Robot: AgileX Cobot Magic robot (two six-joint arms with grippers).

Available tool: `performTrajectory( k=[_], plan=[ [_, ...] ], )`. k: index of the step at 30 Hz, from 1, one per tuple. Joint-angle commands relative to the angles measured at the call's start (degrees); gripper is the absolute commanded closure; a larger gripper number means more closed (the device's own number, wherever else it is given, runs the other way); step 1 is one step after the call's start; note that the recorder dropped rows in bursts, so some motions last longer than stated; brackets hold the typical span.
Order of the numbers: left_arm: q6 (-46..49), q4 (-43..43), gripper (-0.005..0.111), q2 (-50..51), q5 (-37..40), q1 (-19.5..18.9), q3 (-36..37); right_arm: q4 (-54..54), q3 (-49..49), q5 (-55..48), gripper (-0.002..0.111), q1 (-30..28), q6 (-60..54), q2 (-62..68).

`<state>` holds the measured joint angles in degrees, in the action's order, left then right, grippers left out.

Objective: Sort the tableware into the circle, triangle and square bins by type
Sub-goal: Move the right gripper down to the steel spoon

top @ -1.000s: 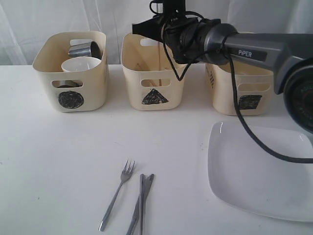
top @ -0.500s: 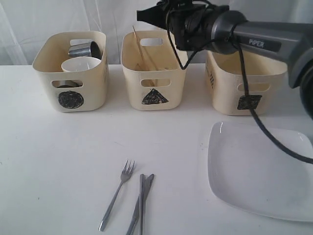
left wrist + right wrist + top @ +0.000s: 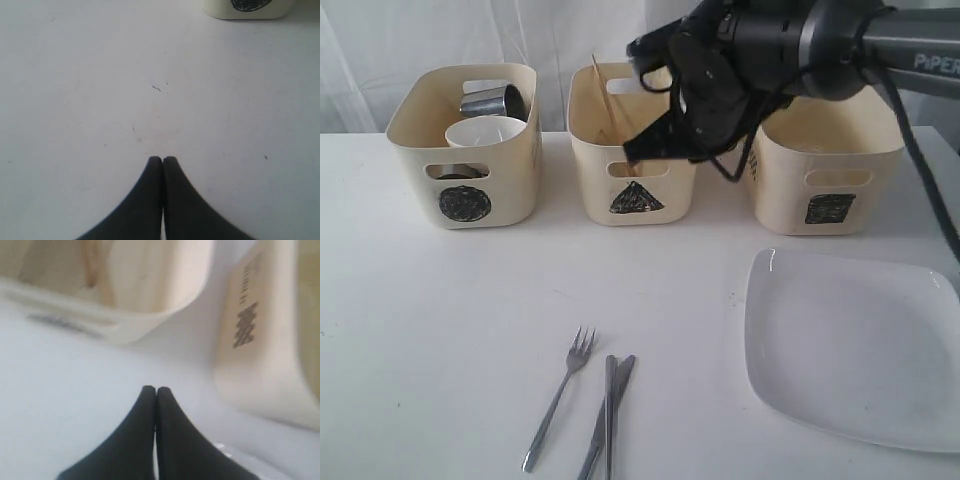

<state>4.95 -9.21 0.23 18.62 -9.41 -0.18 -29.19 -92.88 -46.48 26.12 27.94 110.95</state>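
Note:
The circle bin (image 3: 465, 150) holds a steel mug (image 3: 490, 100) and the white bowl (image 3: 480, 132). Two wooden chopsticks (image 3: 605, 100) lean inside the triangle bin (image 3: 630, 170). My right gripper (image 3: 634, 150) hangs in front of that bin's right part, shut and empty; its wrist view shows the shut tips (image 3: 155, 388) between the triangle bin (image 3: 125, 290) and the square bin (image 3: 270, 340). A fork (image 3: 560, 400) and knives (image 3: 608, 415) lie at the table's front. The white plate (image 3: 850, 345) lies front right. My left gripper (image 3: 162, 159) is shut over bare table.
The right arm's grey body (image 3: 880, 40) and its cable cross above the square bin (image 3: 825, 170). White curtain hangs behind the bins. The circle bin's base (image 3: 247, 7) shows at the edge of the left wrist view.
The chopsticks now lean free in the triangle bin. My right gripper swung down from above that bin to its front right and shut. The left gripper has stayed shut.

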Motion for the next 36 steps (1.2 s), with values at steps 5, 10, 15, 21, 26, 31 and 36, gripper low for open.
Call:
performTrajectory(
  k=[5, 10, 15, 21, 26, 31, 36],
  plan=[
    [-0.01, -0.55, 0.107, -0.23, 1.47, -0.27, 0.18, 24.33, 17.32, -4.97, 0.108, 12.36, -9.42, -11.90],
    [-0.01, -0.55, 0.107, -0.23, 1.47, -0.27, 0.18, 27.84, 22.66, -4.10, 0.107, 19.18, -12.43, -11.35],
    [-0.01, -0.55, 0.107, -0.23, 1.47, -0.27, 0.18, 31.40, 23.96, -3.97, 0.088, 21.81, -12.92, -9.33],
    [-0.01, -0.55, 0.107, -0.23, 1.47, -0.27, 0.18, 40.04, 24.31, -3.76, 0.068, 22.07, -12.81, -7.23],
    [-0.01, -0.55, 0.107, -0.23, 1.47, -0.27, 0.18, 40.80, 24.31, -5.00, 0.069, 22.07, -12.72, -4.16],
    [-0.01, -0.55, 0.107, -0.23, 1.47, -0.27, 0.18, 40.56, 24.31, -7.70, 0.069, 22.07, -12.41, -2.25],
    [-0.01, -0.55, 0.107, -0.23, 1.47, -0.27, 0.18, 40.31, 24.31, -9.37, 0.069, 22.07, -12.32, -0.83]
  ],
)
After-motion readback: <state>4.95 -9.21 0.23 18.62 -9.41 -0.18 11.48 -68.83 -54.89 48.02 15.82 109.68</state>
